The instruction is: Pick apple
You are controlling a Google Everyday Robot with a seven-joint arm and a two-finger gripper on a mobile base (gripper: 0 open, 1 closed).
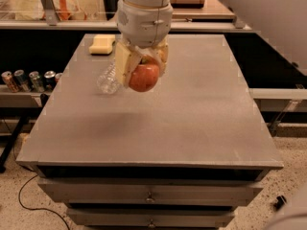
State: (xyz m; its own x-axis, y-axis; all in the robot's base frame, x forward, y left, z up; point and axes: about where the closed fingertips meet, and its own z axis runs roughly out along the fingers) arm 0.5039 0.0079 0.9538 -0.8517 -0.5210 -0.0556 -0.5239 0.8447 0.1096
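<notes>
A round red-orange apple (144,78) hangs above the grey table (192,114), clamped between the pale yellow fingers (123,63) of my gripper (142,67). The gripper is shut on the apple and hangs from the white wrist over the table's back-left area. The apple is off the surface; a faint shadow lies on the tabletop below and in front of it.
A clear plastic bottle (108,80) lies on its side just left of the gripper. A pale yellow sponge block (101,44) rests near the back-left corner. Several drink cans (29,79) stand on a lower shelf at left. Drawers face the front below the tabletop.
</notes>
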